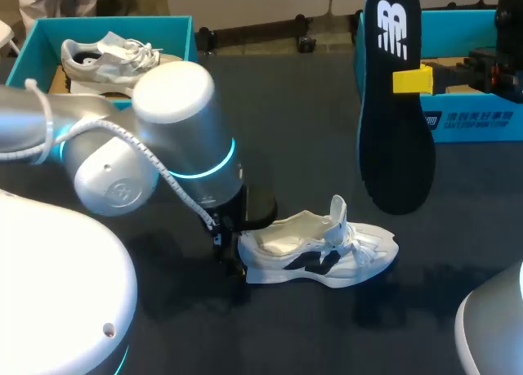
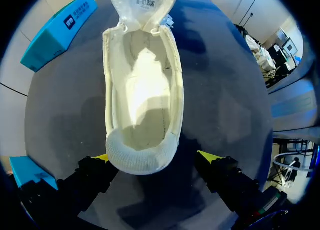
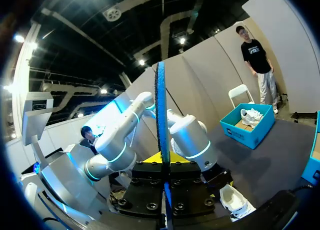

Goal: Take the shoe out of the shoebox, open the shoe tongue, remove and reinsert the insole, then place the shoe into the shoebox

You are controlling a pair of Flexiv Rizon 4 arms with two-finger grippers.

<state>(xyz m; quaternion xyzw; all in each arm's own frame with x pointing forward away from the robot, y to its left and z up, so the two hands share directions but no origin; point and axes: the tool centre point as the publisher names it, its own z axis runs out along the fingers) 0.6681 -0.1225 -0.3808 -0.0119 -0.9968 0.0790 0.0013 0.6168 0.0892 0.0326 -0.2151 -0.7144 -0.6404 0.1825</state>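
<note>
Head view: our left arm (image 1: 176,122) comes in from the left edge, its thick silver joint filling the centre-left of the frame. The wrist drops straight down to the heel of the white shoe (image 1: 315,248) in the lower middle. Our right arm (image 1: 489,68) enters at the upper right edge and is raised above the counter (image 1: 294,122).

The counter is dark. The shoe lies on it on its sole, out of any box, toe toward the right, with its tongue (image 1: 337,212) standing upright. A teal shoebox (image 1: 110,25) sits in the upper left corner with a second pale shoe (image 1: 106,58) inside. Another teal box (image 1: 478,123) stands at the upper right.

In the left wrist view, the left pincer (image 2: 155,159) is spread wide with the shoe's heel between its fingers. One yellow tip is right at the padded collar, while the other stands off with a gap, so it is not clamped. We look straight into the bare inside of the shoe.

The right pincer (image 1: 411,79) is closed on the black insole (image 1: 396,122), holding it upright in the upper right of the head view, well above the shoe. In the right wrist view, the insole rises edge-on from between the yellow tips.
</note>
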